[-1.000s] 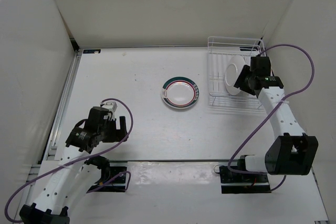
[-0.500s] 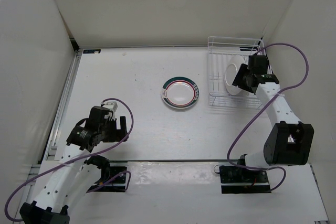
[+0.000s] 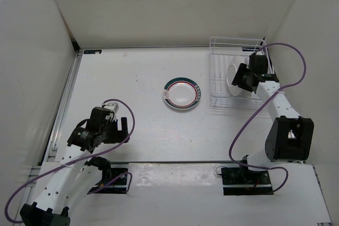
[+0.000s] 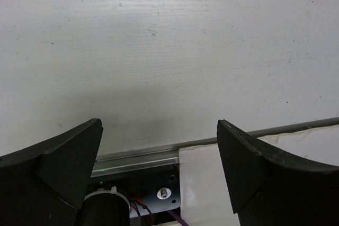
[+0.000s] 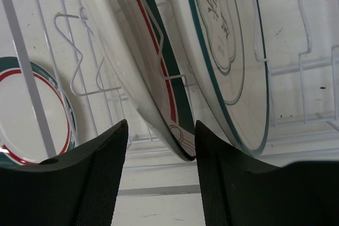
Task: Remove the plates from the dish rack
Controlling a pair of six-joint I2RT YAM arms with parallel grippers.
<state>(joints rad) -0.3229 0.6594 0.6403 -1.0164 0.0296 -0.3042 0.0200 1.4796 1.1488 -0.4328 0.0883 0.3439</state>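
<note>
A white plate with a green rim band and red ring (image 3: 181, 93) lies flat mid-table; it shows through the wires in the right wrist view (image 5: 32, 115). The white wire dish rack (image 3: 217, 86) stands at the back right. In it, on edge, are a second green-and-red plate (image 5: 143, 62) and a pale grey plate with a thin teal edge (image 5: 228, 51). My right gripper (image 3: 240, 78) is open inside the rack (image 5: 28, 72). The green-and-red plate's lower rim sits between its jaws (image 5: 160, 128), close to the right finger (image 5: 222, 183). My left gripper (image 3: 114, 128) is open and empty (image 4: 159, 128).
White walls enclose the table on the left, back and right. A metal rail (image 4: 137, 160) runs along the table's front edge under my left gripper. The right arm's purple cable (image 3: 296, 62) loops beside the rack.
My right gripper has moved further back and slightly left into the rack, closing in on the standing plates. The left arm has not moved.
</note>
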